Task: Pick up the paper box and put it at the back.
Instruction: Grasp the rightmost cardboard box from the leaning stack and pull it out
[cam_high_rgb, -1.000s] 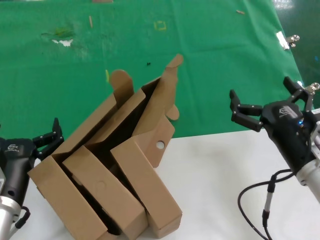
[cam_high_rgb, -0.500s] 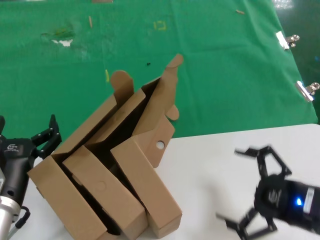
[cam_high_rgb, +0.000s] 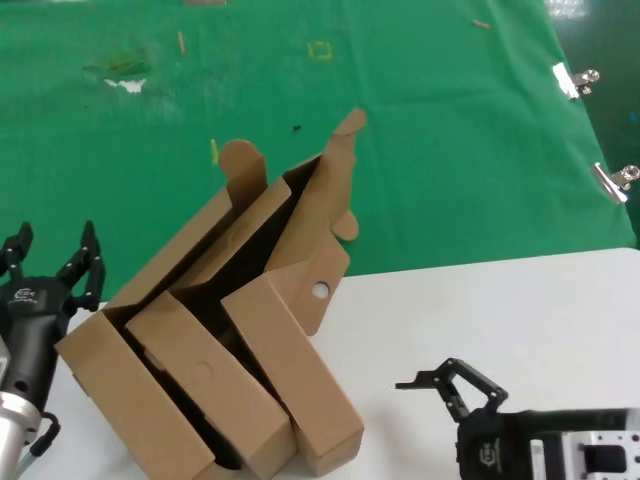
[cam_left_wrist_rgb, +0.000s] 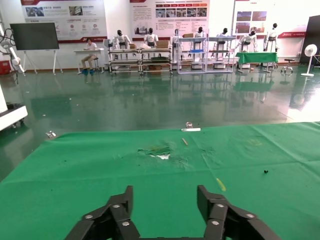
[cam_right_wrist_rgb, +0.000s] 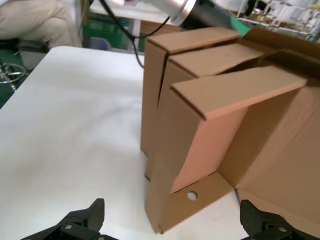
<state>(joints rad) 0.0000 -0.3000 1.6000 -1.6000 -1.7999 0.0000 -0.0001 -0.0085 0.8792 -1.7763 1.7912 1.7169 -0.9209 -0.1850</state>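
On the white worktop (cam_high_rgb: 500, 320), seen from the head camera, the paper box (cam_high_rgb: 300, 235) is leaning open against two open brown cartons (cam_high_rgb: 195, 385), its lid with rounded tab flaps standing up over the green cloth (cam_high_rgb: 420, 120) and its small round hole facing the camera. No writing is showing on the cardboard; one carton is bearing a faint circle. The left pincer (cam_high_rgb: 52, 262) is hovering just beside the stack's left end, fingers about half open, a small white logo on its black body too small to read. The right pincer (cam_high_rgb: 447, 382) is lying low over the worktop near the bottom edge, pointing toward the cartons, fingers apart and holding nothing. Two metal clips (cam_high_rgb: 572, 80) are gripping the cloth's right edge.

From the left wrist, the open left pincer (cam_left_wrist_rgb: 165, 200) is looking across the green cloth toward a hall with wall posters whose text is unreadable.

From the right wrist, the right pincer's two fingertips (cam_right_wrist_rgb: 92, 212) are sitting wide apart, facing the paper box (cam_right_wrist_rgb: 200, 195) and cartons (cam_right_wrist_rgb: 165, 100) ahead.
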